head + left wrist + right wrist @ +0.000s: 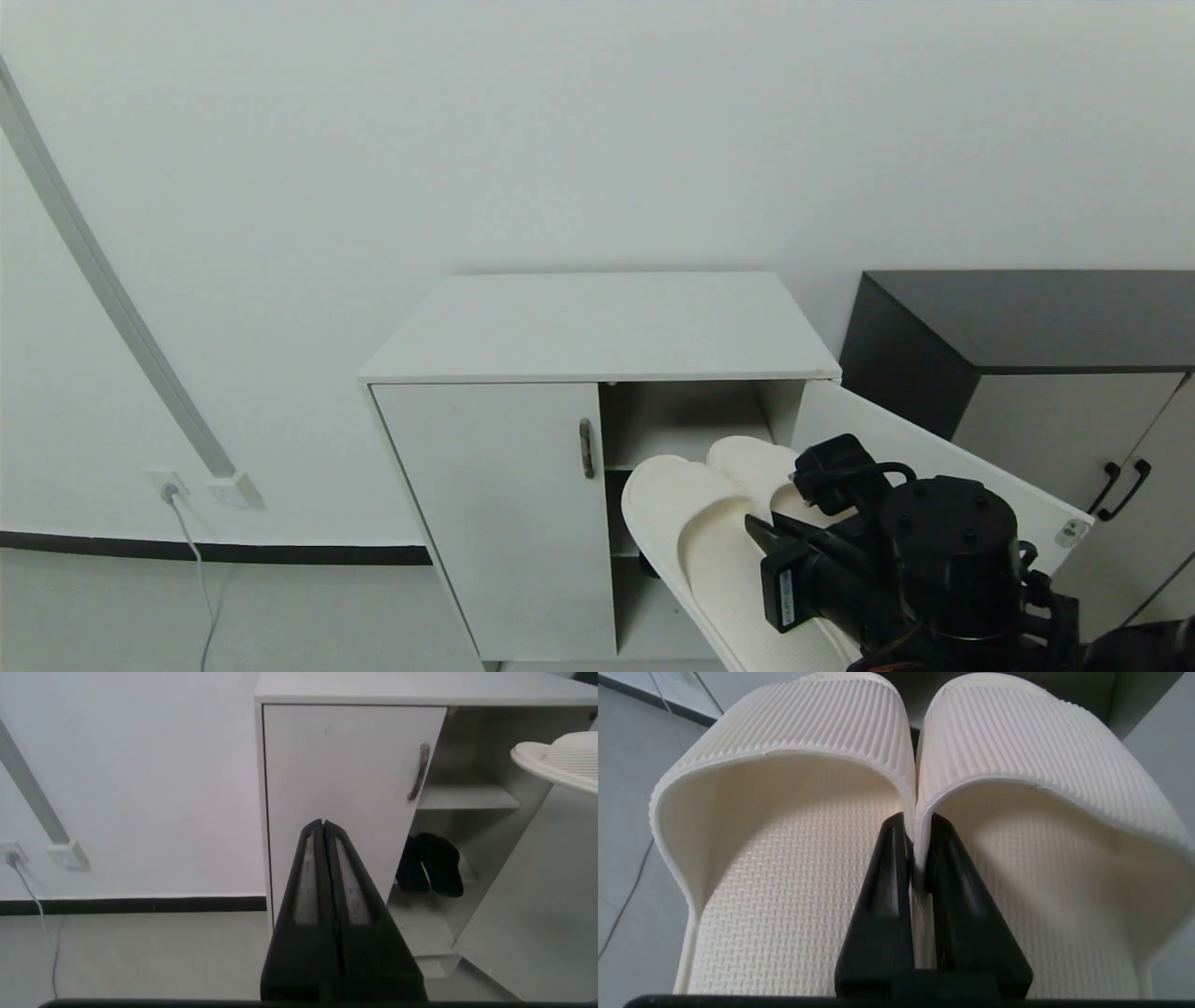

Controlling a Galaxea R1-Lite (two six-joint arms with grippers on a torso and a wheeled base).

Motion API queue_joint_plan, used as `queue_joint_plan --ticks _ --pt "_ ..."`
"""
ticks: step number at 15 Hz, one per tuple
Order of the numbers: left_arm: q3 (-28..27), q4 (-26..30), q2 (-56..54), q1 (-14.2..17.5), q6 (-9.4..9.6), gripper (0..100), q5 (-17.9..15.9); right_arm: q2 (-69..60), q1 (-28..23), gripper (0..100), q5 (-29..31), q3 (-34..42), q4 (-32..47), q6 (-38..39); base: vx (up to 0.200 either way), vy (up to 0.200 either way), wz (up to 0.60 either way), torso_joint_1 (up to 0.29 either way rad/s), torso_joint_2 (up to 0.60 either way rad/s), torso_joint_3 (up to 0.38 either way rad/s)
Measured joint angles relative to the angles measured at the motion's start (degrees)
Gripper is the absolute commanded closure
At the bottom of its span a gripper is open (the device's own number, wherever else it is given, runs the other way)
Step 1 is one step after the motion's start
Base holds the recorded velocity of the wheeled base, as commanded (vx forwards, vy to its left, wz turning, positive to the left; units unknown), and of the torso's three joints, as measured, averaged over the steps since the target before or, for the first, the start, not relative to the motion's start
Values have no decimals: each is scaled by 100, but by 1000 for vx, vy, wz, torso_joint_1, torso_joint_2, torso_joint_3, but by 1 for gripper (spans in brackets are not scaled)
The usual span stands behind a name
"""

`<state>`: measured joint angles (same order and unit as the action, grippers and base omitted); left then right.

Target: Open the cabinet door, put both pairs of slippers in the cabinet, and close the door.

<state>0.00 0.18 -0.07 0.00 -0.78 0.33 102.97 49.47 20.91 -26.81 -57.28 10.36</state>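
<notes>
A white two-door cabinet (597, 327) stands against the wall, its left door (504, 513) shut and its right door (934, 476) swung open. My right gripper (917, 849) is shut on a pair of cream slippers (709, 532), pinching their inner edges together, toes toward the open compartment. The cream slippers (906, 793) are held in the air in front of the cabinet opening. A pair of black slippers (432, 863) stands on the lower shelf inside the cabinet. My left gripper (323, 826) is shut and empty, pointing at the shut left door (346, 793).
A dark-topped cabinet (1027, 364) with grey doors stands right of the white one, close behind the open door. A wall socket with a cable (173, 490) and a slanted conduit (93, 271) are at the left. Bare floor lies at the left.
</notes>
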Motion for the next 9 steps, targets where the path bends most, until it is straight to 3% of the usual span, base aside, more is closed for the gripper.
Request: queue_joint_plan --ticks 9 --pt "0 0 0 0 2 100 0 77 44 100 11 57 -68 -2 0 0 0 -200 517 320"
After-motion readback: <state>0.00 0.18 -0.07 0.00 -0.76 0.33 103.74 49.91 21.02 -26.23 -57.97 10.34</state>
